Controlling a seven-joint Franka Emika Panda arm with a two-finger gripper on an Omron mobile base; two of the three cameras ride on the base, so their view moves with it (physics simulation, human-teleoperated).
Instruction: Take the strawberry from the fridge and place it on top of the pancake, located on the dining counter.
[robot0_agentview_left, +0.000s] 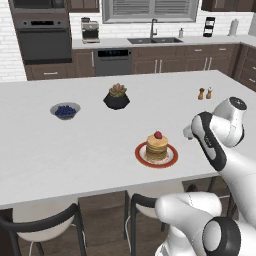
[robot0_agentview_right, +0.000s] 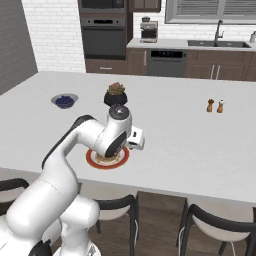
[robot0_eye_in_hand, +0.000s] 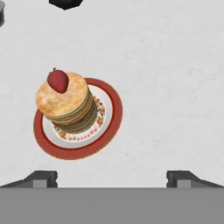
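Now the wide white dining counter (robot0_agentview_left: 90, 150) carries everything that matters. On it, near the stool-side edge, sits the red-rimmed plate (robot0_eye_in_hand: 111, 127) with the pancake (robot0_eye_in_hand: 65, 105) stacked on it. The pincer (robot0_eye_in_hand: 111, 177) hangs above and beside the plate, spread wide and holding nothing. The strawberry (robot0_eye_in_hand: 57, 81) rests on the top pancake, close to its rim. By my reading the placing step is done; what remains is only to draw the arm clear without brushing the stack. No brand, label or lettering can be read anywhere.
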